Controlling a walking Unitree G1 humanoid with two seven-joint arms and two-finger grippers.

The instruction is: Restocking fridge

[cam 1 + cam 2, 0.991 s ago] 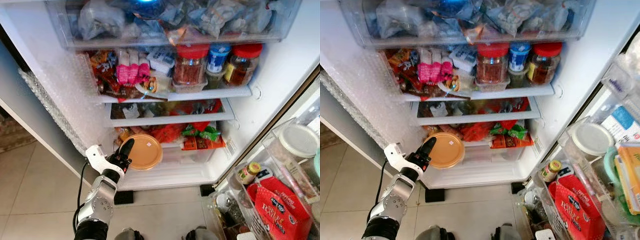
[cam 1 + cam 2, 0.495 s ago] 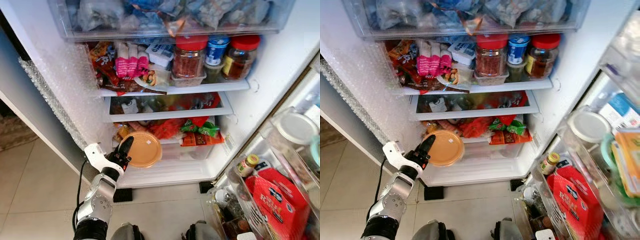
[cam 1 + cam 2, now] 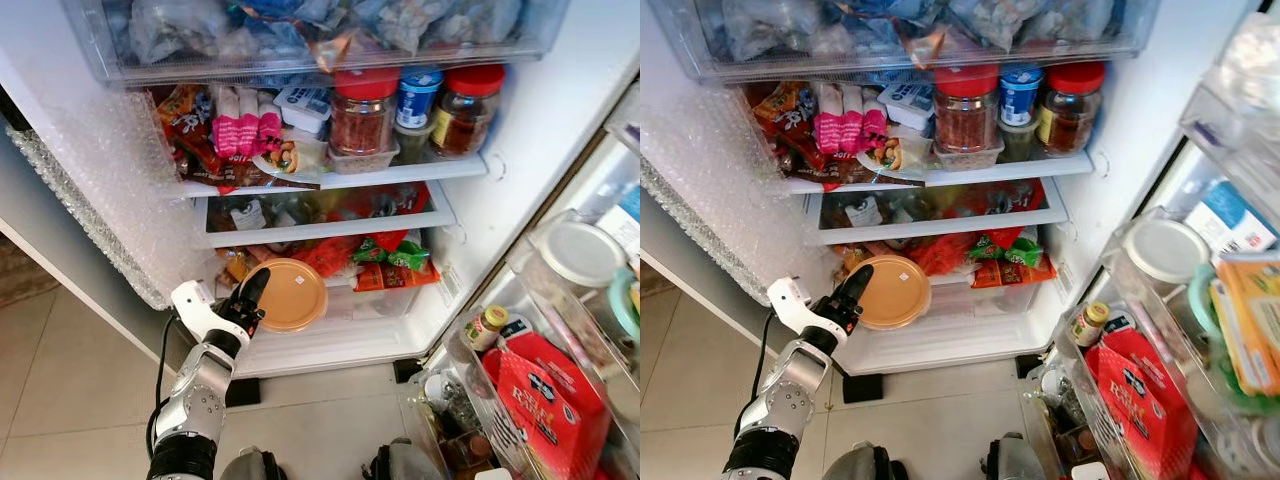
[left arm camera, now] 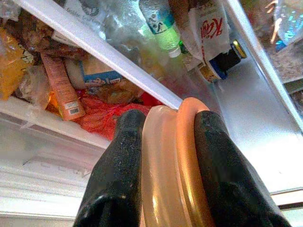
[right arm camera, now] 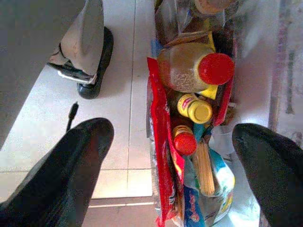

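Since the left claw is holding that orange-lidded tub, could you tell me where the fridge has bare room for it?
The left claw grips the tub at the bottom drawer. The drawer's front, right of the tub and below the green packets, looks barest. The jar shelf, the middle shelf and the top bin are crowded.

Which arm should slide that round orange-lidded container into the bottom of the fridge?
Left. The left gripper is already shut on the orange-lidded container at the lowest fridge shelf. The right gripper hangs open over a bag of bottles in the fridge door.
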